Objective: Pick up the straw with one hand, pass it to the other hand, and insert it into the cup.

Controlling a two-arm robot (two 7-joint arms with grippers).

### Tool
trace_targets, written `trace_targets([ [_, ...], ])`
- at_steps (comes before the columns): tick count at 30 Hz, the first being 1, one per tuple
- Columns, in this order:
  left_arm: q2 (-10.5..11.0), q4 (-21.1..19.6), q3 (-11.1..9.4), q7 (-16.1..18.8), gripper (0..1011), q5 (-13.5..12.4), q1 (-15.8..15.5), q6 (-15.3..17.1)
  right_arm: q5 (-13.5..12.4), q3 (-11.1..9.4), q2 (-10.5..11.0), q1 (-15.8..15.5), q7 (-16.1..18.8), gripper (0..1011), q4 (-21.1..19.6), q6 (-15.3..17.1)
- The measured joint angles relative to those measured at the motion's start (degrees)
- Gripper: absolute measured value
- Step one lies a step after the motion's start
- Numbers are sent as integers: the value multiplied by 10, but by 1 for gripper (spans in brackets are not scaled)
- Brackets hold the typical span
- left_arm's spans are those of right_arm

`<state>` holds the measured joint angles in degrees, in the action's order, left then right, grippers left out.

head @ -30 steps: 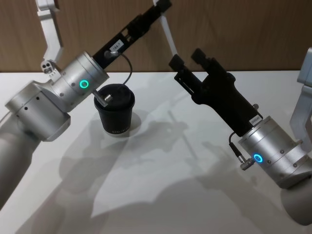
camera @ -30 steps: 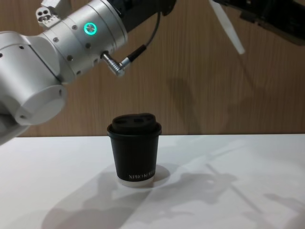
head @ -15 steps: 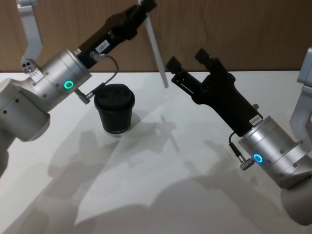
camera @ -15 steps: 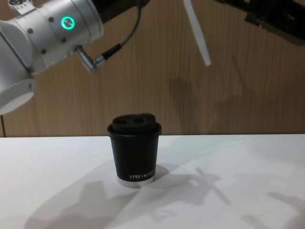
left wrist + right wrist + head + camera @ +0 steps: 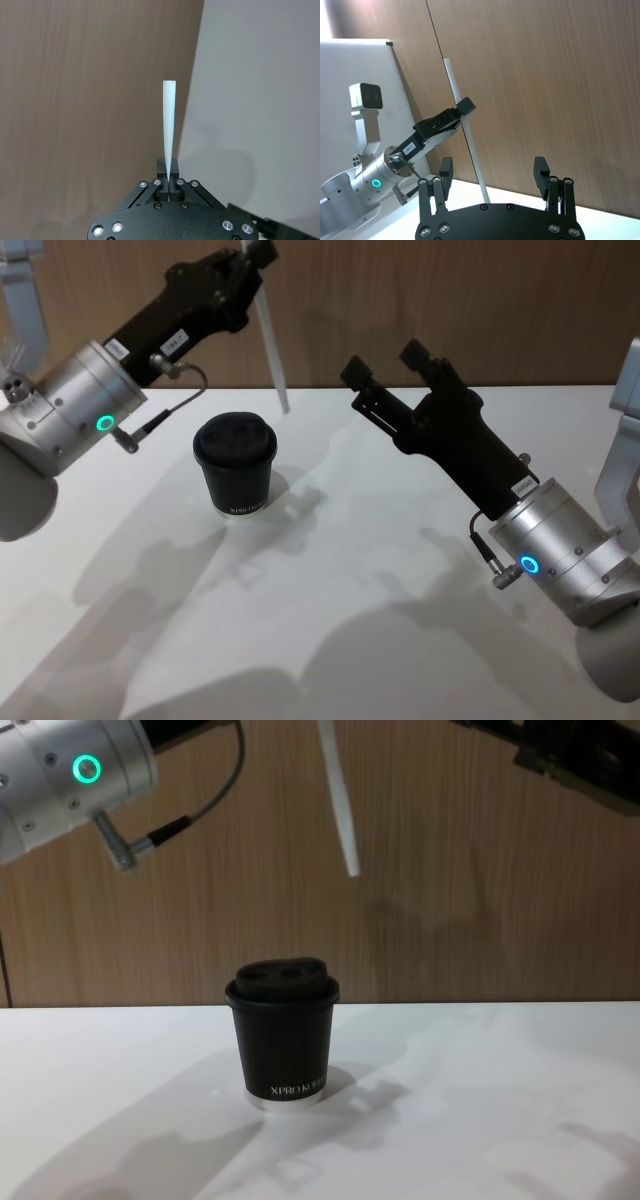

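Since the straw (image 5: 272, 358) is light, skinny and probably slick, I'd guess it pivots easily, so a firm pinch well up its length makes sense. Right now the left hand (image 5: 257, 256) is clamped on its upper part, with the lower end hanging in the air above and beside the cup (image 5: 235, 470). The right hand (image 5: 382, 360) gapes empty nearby.

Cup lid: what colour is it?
Black, matching the cup body. The lid shows best in the head view.
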<state>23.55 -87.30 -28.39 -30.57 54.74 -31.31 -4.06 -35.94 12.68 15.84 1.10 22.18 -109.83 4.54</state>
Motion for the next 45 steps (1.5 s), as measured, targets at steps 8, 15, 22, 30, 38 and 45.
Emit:
trace_targets([
  [8,18,-22,7,47,6,-59,18,-30,0,0,0,0,0,1001,0,0],
  [15,31,-35,13,95,6,-116,34,-51,0,0,0,0,0,1001,0,0],
  [22,40,-38,14,142,5,-178,46,-65,0,0,0,0,0,1001,0,0],
  [30,42,-28,13,169,6,-220,51,-73,0,0,0,0,0,1001,0,0],
  [38,38,-14,11,181,5,-243,49,-75,0,0,0,0,0,1001,0,0],
  [45,31,-3,11,183,5,-253,47,-78,0,0,0,0,0,1001,0,0],
])
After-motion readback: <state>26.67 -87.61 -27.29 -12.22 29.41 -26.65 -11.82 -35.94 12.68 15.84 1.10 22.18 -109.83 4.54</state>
